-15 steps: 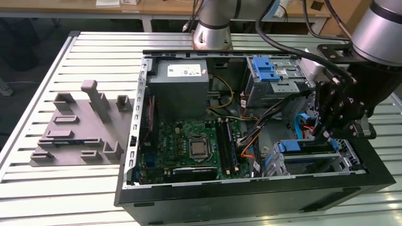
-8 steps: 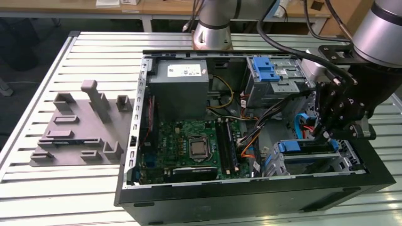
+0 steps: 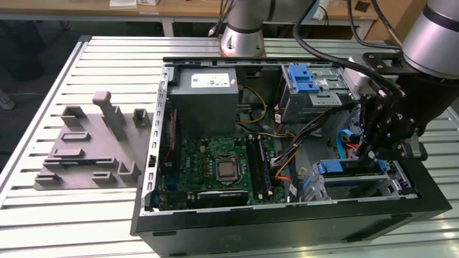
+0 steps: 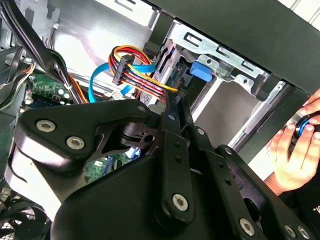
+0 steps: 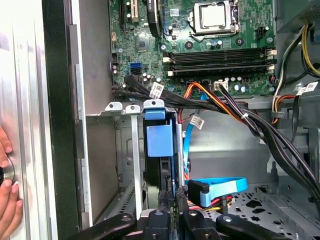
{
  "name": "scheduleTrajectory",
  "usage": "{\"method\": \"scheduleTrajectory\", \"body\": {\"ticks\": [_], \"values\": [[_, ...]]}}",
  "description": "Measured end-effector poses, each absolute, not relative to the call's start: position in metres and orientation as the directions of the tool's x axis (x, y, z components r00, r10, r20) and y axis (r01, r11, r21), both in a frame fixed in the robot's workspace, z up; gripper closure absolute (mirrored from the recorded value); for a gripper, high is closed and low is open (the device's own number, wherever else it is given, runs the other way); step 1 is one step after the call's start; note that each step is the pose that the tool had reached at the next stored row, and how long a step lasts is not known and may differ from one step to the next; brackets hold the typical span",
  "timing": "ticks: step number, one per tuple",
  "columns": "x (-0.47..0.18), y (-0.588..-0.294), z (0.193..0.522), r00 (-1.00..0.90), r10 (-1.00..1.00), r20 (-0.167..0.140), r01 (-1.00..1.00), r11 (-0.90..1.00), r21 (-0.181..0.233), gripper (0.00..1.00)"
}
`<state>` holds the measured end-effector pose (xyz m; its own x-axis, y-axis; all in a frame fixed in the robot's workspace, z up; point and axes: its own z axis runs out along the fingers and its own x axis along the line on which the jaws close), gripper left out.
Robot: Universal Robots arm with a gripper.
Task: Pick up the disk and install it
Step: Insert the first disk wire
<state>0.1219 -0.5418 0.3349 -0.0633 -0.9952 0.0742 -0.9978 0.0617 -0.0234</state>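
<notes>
The disk [image 3: 349, 167] stands edge-on in the lower drive bay of the open computer case [image 3: 287, 220], at the exterior view's right. Its blue carrier tab [image 5: 160, 142] faces the motherboard in the first wrist view and shows as a blue block [image 4: 202, 70] in the second wrist view. My gripper [image 3: 369, 156] reaches down into that bay from above. Its fingers [image 5: 172, 202] are shut close together, and the tips [image 4: 176, 102] rest at the disk's edge. They pinch it there.
Bundled cables [image 5: 235, 112] and a blue data cable [image 5: 220, 186] run beside the bay. A bare blue caddy [image 3: 305, 80] sits in the upper cage, next to a grey power supply [image 3: 204, 88]. A person's hand [image 4: 295, 150] rests outside the case wall. A grey fixture [image 3: 90, 145] lies on the table.
</notes>
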Motion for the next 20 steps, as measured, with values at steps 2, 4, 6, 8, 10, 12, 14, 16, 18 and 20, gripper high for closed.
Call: {"method": "scheduleTrajectory", "body": {"ticks": [2, 4, 6, 8, 10, 12, 14, 16, 18, 20], "values": [[0.1225, -0.5418, 0.3346, -0.062, -0.995, 0.074, -0.998, 0.061, -0.022, 0.84], [0.1226, -0.5418, 0.3345, -0.062, -0.995, 0.074, -0.998, 0.061, -0.021, 0.84], [0.1226, -0.5418, 0.3345, -0.062, -0.995, 0.074, -0.998, 0.060, -0.021, 0.84], [0.1228, -0.5418, 0.3344, -0.062, -0.995, 0.074, -0.998, 0.060, -0.021, 0.84], [0.1229, -0.5418, 0.3340, -0.062, -0.995, 0.074, -0.998, 0.060, -0.021, 0.84], [0.1231, -0.5418, 0.3334, -0.061, -0.995, 0.074, -0.998, 0.060, -0.020, 0.84], [0.1233, -0.5418, 0.3330, -0.061, -0.995, 0.075, -0.998, 0.060, -0.020, 0.84], [0.1235, -0.5418, 0.3325, -0.061, -0.995, 0.075, -0.998, 0.060, -0.019, 0.84], [0.1237, -0.5418, 0.3319, -0.061, -0.995, 0.075, -0.998, 0.059, -0.018, 0.84], [0.1245, -0.5418, 0.3306, -0.061, -0.995, 0.075, -0.998, 0.060, -0.016, 0.84]]}}
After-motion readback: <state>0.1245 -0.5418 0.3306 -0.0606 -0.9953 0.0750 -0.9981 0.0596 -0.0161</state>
